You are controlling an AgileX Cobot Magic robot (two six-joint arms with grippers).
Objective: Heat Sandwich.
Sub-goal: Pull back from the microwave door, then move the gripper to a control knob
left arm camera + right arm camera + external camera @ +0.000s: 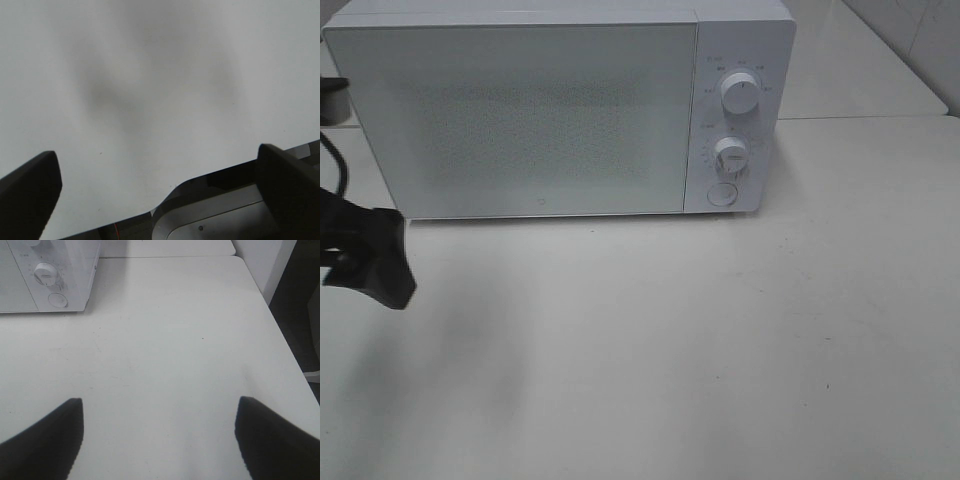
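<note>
Your left gripper (157, 155): jaws wide, nothing between, above the white table (670, 350). Your right gripper (159, 404): likewise wide, nothing held. Microwave (540, 110): upper frame, door shut. You cannot tell where the sandwich is.

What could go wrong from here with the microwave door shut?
No sandwich shows in any view; the white box-shaped microwave's frosted door hides its inside, so heating might start empty. The right gripper stands wide open, and the upper white round knob and lower knob sit close together: it could turn the wrong one.
</note>
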